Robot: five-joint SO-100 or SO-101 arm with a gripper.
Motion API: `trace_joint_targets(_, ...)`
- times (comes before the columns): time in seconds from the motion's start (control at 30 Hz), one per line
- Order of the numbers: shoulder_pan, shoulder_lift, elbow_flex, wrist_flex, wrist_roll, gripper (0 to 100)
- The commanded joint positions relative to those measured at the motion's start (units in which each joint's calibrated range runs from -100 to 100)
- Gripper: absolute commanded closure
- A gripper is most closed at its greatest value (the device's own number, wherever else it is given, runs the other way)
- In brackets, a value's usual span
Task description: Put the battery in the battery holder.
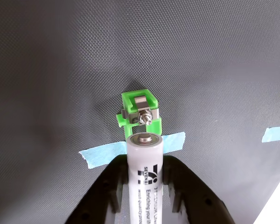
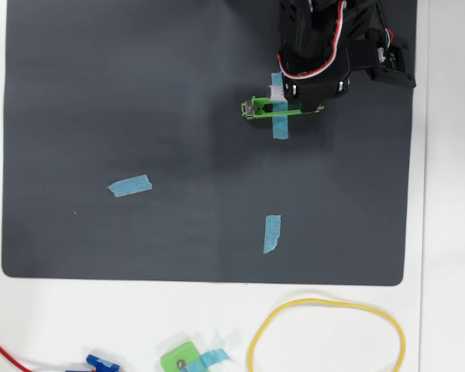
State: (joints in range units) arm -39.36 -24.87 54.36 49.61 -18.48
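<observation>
Clenching the battery (image 1: 145, 177), the gripper (image 1: 144, 186) is hovering it lengthwise over the holder (image 1: 141, 115), which is lying across a tape strip on the mat (image 2: 139, 93). Coming down slightly skewed, it's risking the tip catching the end screw (image 1: 144, 117) and popping out.

You are looking at a hobby robotics bench: a white counter (image 2: 449, 232) is carrying a dark work mat (image 2: 139, 93) marked with blue tape strips (image 2: 129, 185), while loose yellow cable (image 2: 325, 329) and exposed servo wiring (image 2: 337, 46) are lying in view.
</observation>
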Motion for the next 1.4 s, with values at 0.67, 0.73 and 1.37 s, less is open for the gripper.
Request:
trace_joint_targets(0.67, -2.3, -1.9, -0.8, -0.7, 0.1, 100)
trace_joint_targets(0.73, -5.9, -1.9, 0.0, -0.7, 0.1, 100)
trace_joint_targets(1.37, 2.6, -1.7, -0.6, -3.7, -0.2, 100)
